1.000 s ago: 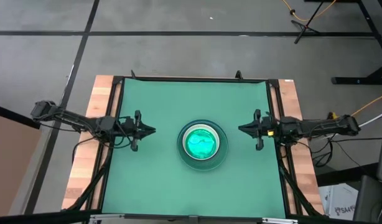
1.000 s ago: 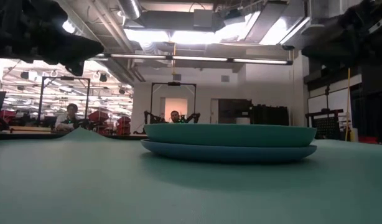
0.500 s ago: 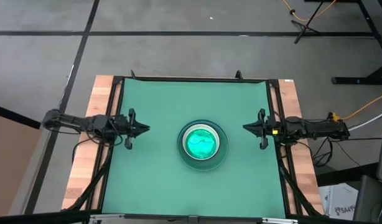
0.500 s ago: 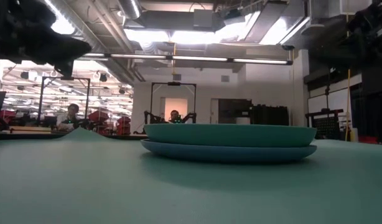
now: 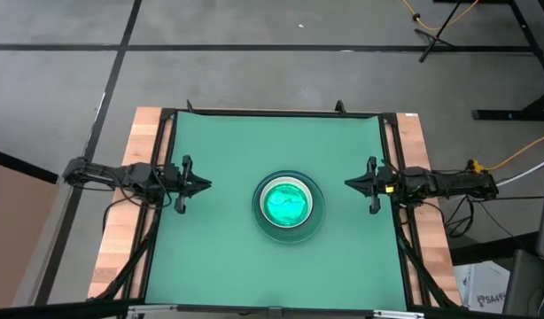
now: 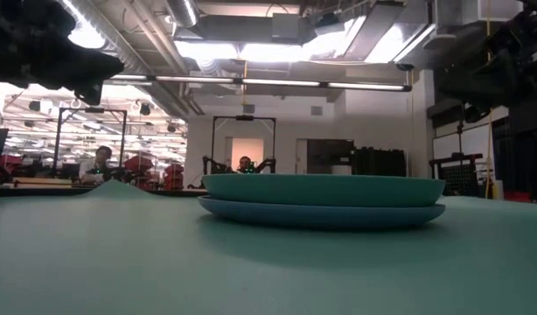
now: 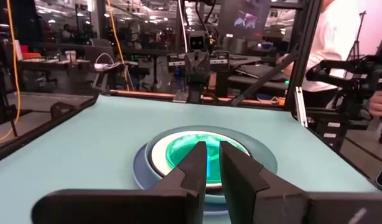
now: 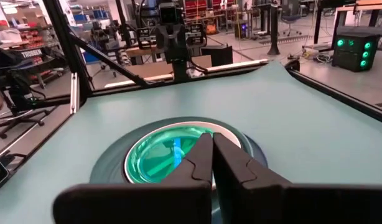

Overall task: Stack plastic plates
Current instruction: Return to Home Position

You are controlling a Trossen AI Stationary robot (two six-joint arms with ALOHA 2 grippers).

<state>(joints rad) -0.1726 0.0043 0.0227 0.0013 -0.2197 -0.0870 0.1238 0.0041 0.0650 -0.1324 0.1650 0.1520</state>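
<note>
The plates are all in one stack at the middle of the green mat. The big teal plate lies on the big pale blue one; inside it sits a white plate, and this one holds the small clear green ones. The left gripper hangs over the left edge of the mat, jaws empty with only a narrow slit. The right gripper hangs over the right edge, jaws pressed together, empty. Compared with one second ago, both grippers have pulled back outward from the stack, and the stack has not moved
</note>
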